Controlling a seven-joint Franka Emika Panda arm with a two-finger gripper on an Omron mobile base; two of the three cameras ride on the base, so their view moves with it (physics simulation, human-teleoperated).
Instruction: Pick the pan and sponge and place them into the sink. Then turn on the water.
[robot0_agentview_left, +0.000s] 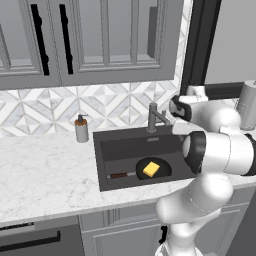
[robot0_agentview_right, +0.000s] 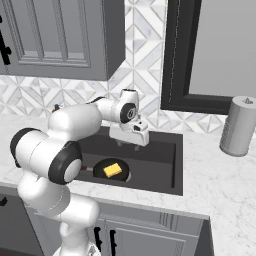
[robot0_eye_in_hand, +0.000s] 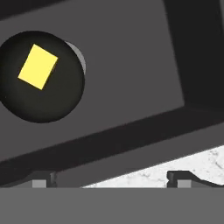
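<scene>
You have a white marbled tabletop (robot0_agentview_left: 45, 172) running under grey wall cabinets (robot0_agentview_left: 90, 40) with black handles. A grey soap dispenser (robot0_agentview_left: 81, 129) stands upright on it, against the patterned grey-and-white tile backsplash (robot0_agentview_left: 110, 102). To your right, a grey cylindrical canister (robot0_agentview_right: 238, 126) stands upright on the tabletop, below a dark-framed window (robot0_agentview_right: 210, 50). Grey base cabinets (robot0_agentview_right: 150, 232) sit beneath the tabletop edge.
</scene>
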